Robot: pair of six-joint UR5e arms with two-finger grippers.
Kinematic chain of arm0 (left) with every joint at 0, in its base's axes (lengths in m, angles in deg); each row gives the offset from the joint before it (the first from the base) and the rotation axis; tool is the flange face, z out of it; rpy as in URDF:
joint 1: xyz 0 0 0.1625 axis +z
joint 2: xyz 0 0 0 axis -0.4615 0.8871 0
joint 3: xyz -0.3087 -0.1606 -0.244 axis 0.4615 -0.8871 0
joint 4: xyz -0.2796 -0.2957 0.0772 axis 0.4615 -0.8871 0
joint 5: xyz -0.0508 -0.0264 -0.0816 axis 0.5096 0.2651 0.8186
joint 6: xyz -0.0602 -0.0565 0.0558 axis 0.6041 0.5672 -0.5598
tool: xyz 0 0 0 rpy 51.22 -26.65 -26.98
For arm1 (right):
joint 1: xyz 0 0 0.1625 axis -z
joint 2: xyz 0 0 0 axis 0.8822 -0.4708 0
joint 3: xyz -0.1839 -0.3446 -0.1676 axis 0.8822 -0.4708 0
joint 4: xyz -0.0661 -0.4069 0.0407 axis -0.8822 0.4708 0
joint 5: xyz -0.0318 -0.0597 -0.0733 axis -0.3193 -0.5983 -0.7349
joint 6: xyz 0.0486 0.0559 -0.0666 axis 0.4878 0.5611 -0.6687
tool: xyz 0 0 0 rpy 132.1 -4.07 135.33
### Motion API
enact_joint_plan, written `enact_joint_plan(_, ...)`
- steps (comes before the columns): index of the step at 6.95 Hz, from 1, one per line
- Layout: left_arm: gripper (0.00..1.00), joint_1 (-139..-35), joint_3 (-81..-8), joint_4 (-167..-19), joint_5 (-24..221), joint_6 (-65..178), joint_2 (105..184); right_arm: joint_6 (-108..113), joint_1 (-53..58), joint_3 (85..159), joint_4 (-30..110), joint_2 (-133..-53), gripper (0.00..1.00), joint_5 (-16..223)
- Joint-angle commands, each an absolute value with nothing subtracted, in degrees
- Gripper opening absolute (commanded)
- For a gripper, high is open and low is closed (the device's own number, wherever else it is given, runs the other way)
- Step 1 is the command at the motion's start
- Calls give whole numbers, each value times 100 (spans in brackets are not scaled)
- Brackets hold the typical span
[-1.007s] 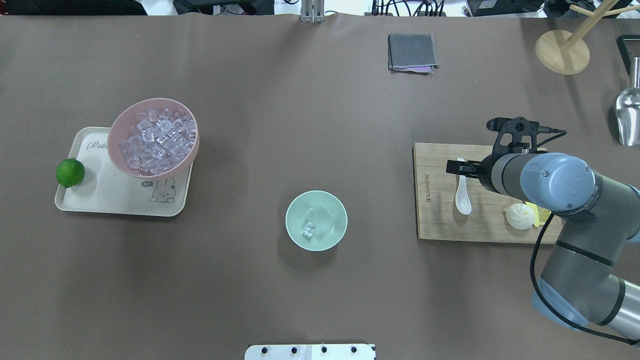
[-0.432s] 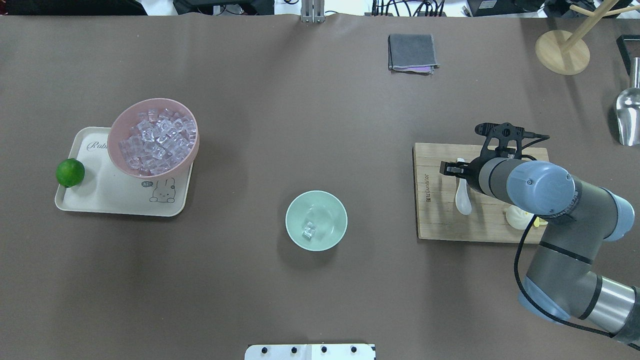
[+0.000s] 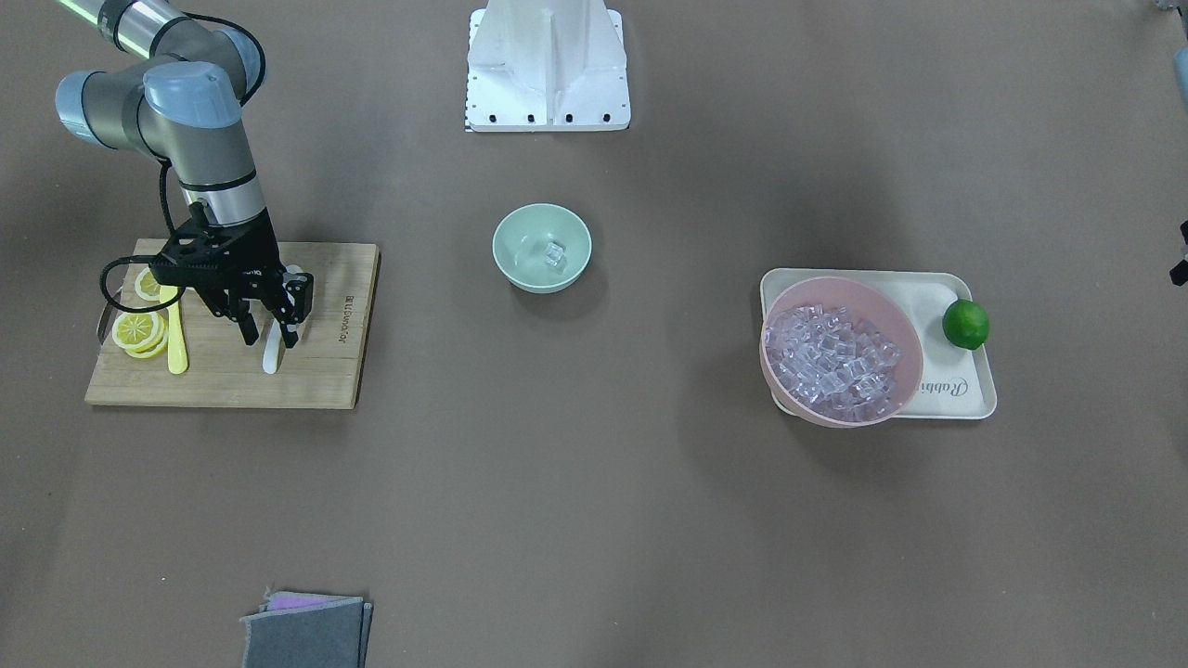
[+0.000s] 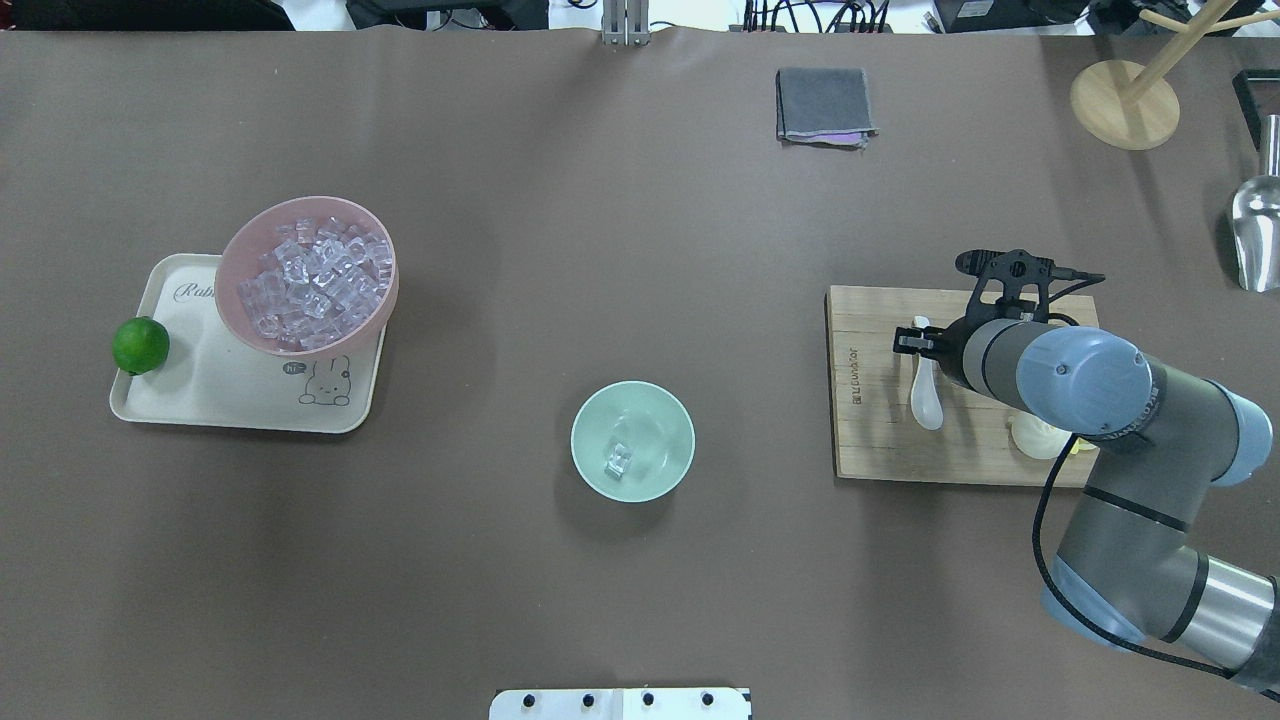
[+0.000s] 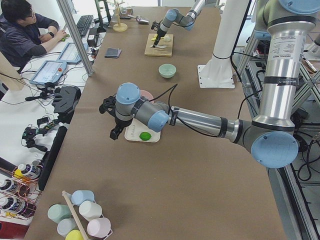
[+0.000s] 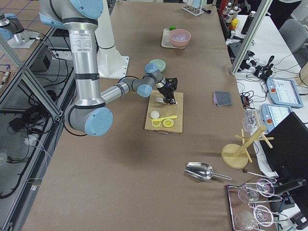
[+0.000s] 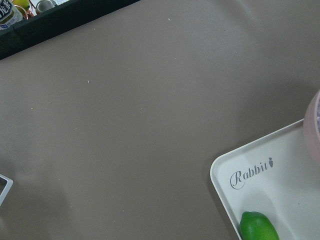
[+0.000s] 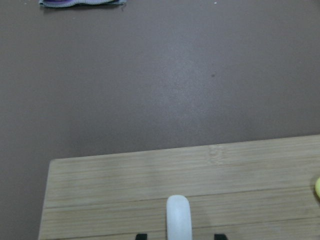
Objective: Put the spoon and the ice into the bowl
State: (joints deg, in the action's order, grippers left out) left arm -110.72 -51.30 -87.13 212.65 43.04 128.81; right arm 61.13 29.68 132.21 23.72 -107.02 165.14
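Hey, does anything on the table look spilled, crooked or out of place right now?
Nothing looks spilled. The one oddity: the pink bowl sits partly off its tray, overhanging the tray's corner, so it may rest tilted.

Our right arm (image 4: 1150, 420) is grey tubing with rounded pale-blue joint caps (image 4: 1085, 380) dotted by small screws, thin black rings at the seams, and a polished silver sleeve (image 4: 1235, 610) farthest from the fingers (image 3: 249, 329). Those are slim and black, like the right gripper (image 3: 270, 341) and the open-frame bracket just behind them. A black cable (image 4: 1045, 520) trails back from there. Our left arm (image 5: 200, 120) matches, down to its black left gripper (image 5: 113, 135).
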Motion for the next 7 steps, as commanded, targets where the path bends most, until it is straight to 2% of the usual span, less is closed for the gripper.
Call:
enact_joint_plan(1, 98, -11063, -5117, -8712, 21265, 4313, 12890, 6209, 3036, 13209, 2381, -10716, 45, 16463)
enact_joint_plan(2, 98, -11063, -5126, -8712, 21265, 4313, 12890, 6314, 3071, 13218, 2389, -10681, 30, 16472)
enact_joint_plan(3, 98, -11063, -5117, -8712, 21265, 4322, 12899, 6315, 3089, 13227, 2398, -10672, 29, 16472)
enact_joint_plan(4, 98, -11063, -5126, -8712, 21265, 4313, 12890, 6315, 3106, 13227, 2398, -10672, 23, 16472)
enact_joint_plan(5, 98, -11063, -5126, -8704, 21273, 4322, 12899, 6437, 3106, 13244, 2398, -10672, 0, 16464)
enact_joint_plan(7, 98, -11063, -5117, -8704, 21282, 4322, 12890, 6972, 3115, 13523, 2425, -10540, 0, 16472)
